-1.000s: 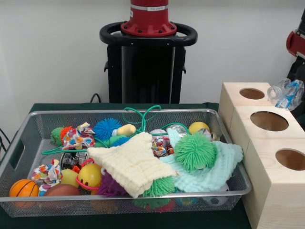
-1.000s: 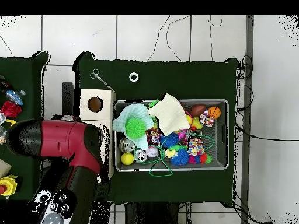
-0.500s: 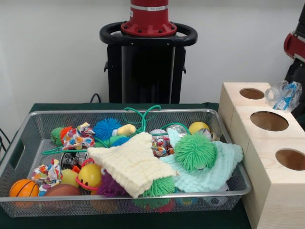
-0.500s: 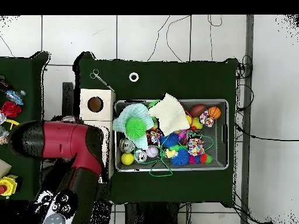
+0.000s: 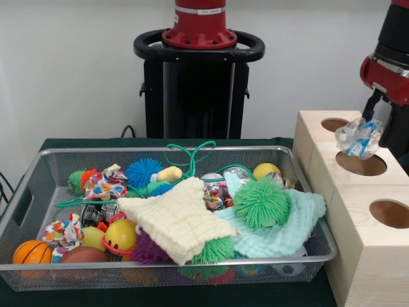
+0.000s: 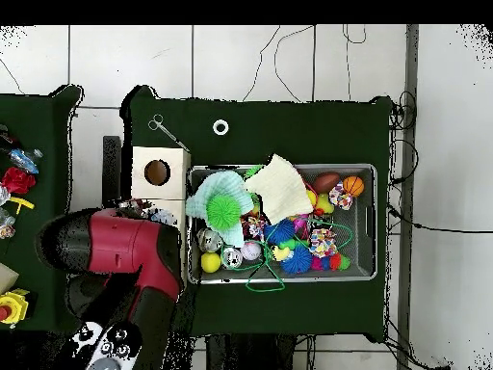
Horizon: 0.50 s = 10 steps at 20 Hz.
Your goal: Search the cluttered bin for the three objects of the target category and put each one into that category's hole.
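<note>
The bin (image 5: 160, 152) is a silvery wire-mesh basket full of toys and cloths; it also shows in the overhead view (image 6: 371, 224). My gripper (image 5: 363, 126) hangs from the red and black arm at the right. It is shut on a crumpled clear plastic bottle (image 5: 358, 139) with a blue label. The bottle hangs just above the middle hole (image 5: 362, 164) of three pale wooden boxes. In the overhead view the arm (image 6: 120, 255) covers the gripper and most of the boxes.
The far hole (image 5: 337, 125) and the near hole (image 5: 390, 213) flank the middle one. In the bin lie a cream cloth (image 5: 176, 220), a mint cloth (image 5: 287, 230), a green spiky ball (image 5: 261, 203), a small basketball (image 5: 31, 251) and a yellow smiley ball (image 5: 121, 234).
The arm has swung in from the right edge with the bottle. The bottle went from beside the far box to just above the middle hole. The bin's contents have not moved.
</note>
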Each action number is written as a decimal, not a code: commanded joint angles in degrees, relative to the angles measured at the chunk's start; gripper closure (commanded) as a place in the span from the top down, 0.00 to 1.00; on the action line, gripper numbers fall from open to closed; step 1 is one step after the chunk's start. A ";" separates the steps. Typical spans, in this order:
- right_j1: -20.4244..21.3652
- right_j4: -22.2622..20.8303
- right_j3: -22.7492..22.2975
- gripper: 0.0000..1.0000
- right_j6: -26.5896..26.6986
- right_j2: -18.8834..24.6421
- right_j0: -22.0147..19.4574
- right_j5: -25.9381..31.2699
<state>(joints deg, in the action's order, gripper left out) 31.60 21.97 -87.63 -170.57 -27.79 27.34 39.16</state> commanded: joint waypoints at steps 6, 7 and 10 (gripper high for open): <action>-1.44 -0.01 -9.46 1.00 -4.94 5.92 -1.76 -5.08; -1.56 0.04 -9.23 1.00 -5.07 5.87 -1.68 -4.95; -1.58 0.49 -8.79 1.00 -5.55 5.97 -1.62 -4.68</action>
<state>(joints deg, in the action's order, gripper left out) 31.64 22.01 -91.17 -170.57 -27.78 27.27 35.38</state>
